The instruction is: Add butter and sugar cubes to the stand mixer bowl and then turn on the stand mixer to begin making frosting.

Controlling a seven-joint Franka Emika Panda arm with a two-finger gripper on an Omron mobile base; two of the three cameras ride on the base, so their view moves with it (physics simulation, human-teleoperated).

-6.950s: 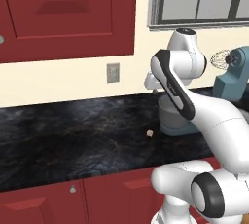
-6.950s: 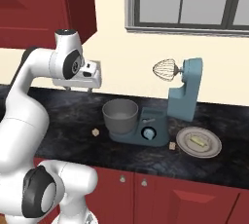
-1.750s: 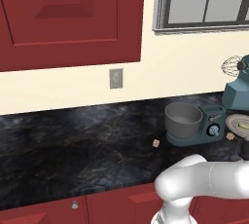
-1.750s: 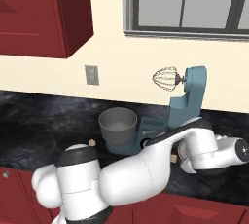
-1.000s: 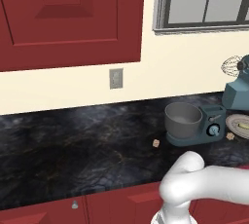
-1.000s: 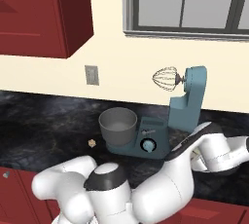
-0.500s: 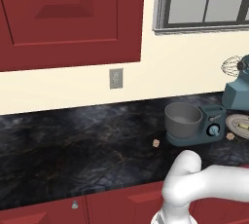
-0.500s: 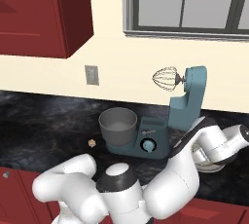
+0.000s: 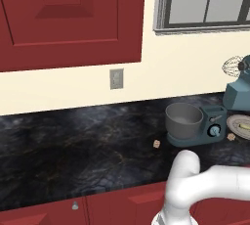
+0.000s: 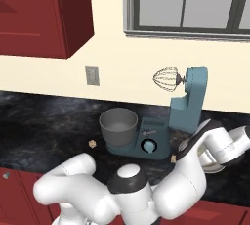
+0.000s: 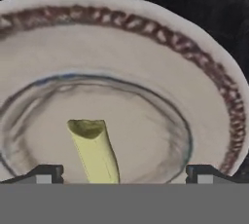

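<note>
The butter (image 11: 96, 151), a pale yellow stick, lies on a round plate (image 11: 204, 86) with a brown patterned rim. My gripper (image 11: 124, 173) hangs close over it, open, with one dark fingertip (image 11: 46, 172) on each side of the stick and not touching it. The slate-teal stand mixer (image 10: 188, 101) stands on the counter with its head tilted up, its whisk raised and its blue dial (image 10: 148, 146) facing front. Its grey bowl (image 10: 118, 123) sits on the base. One sugar cube (image 10: 92, 144) lies left of the bowl and another (image 10: 173, 158) lies right of the mixer base.
The dark stone counter (image 9: 73, 141) runs along a cream wall with an outlet (image 9: 116, 78). Red cabinets hang above and stand below. A window (image 10: 190, 4) is behind the mixer. My white arm (image 10: 195, 170) stretches across the right front of the counter.
The far end of my arm has shifted slightly above the plate at the right. The jaws have stayed open, and nothing on the counter has moved.
</note>
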